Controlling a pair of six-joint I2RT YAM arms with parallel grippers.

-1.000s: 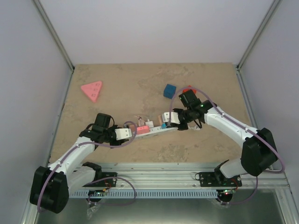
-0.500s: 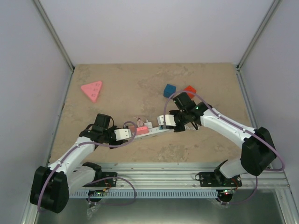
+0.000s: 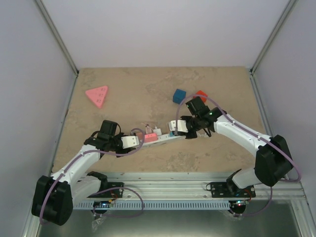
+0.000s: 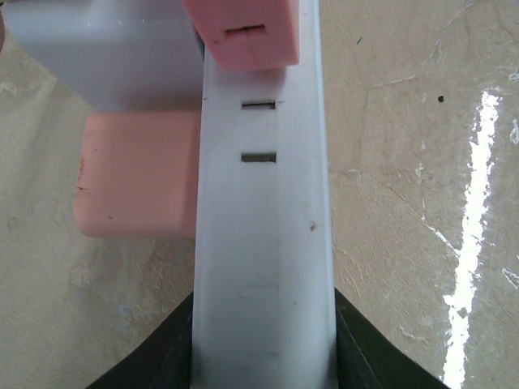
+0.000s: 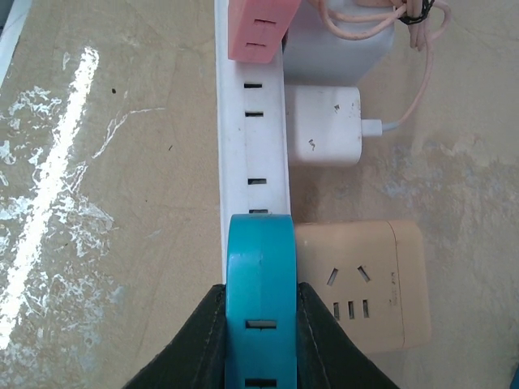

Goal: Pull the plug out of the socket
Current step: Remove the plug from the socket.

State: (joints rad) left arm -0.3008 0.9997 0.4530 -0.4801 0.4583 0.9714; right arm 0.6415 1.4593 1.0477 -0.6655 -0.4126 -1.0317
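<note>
Top external view: the power strip lay slantwise near the middle of the table, spanned between both arms. The left gripper was clamped on the strip's bare white end, with its fingers against both long sides. The right gripper was closed around the blue outlet block at the opposite end. A white charger and a beige adapter sat against one side of the strip.

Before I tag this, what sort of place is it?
Probably a robotics lab test cell: white walls box in a stone-look tabletop, with an aluminium rail along its near edge and a power strip as the prop.
</note>
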